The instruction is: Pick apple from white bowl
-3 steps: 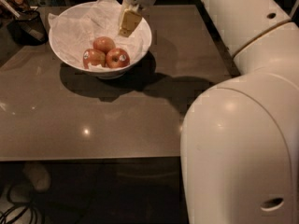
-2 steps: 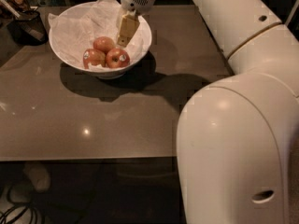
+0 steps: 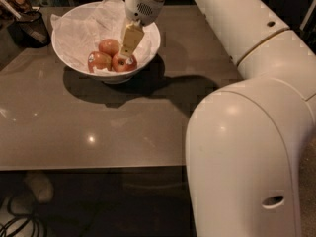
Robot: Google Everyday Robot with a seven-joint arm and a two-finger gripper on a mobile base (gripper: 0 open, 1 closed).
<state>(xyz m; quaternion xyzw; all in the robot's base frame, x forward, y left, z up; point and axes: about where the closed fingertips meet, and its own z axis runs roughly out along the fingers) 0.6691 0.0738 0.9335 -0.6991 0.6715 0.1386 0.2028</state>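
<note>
The white bowl (image 3: 148,33) lined with crumpled white paper stands at the far left of the table. Three red-yellow apples lie in its front half: one at the back (image 3: 109,46), one at the left (image 3: 98,61), one at the right (image 3: 123,63). I cannot tell which one carries the sticker. My gripper (image 3: 128,47) hangs from the white arm over the bowl, pointing down. Its tip is just above the right apple and beside the back apple. Whether it touches an apple does not show.
A dark mesh basket (image 3: 29,26) stands at the far left, beside the bowl. The brown table (image 3: 98,127) reaches to its front edge in the lower part of the view. My large white arm (image 3: 247,132) fills the right side.
My gripper has come down and a little to the left inside the bowl, closer to the apples. The bowl and apples have not moved.
</note>
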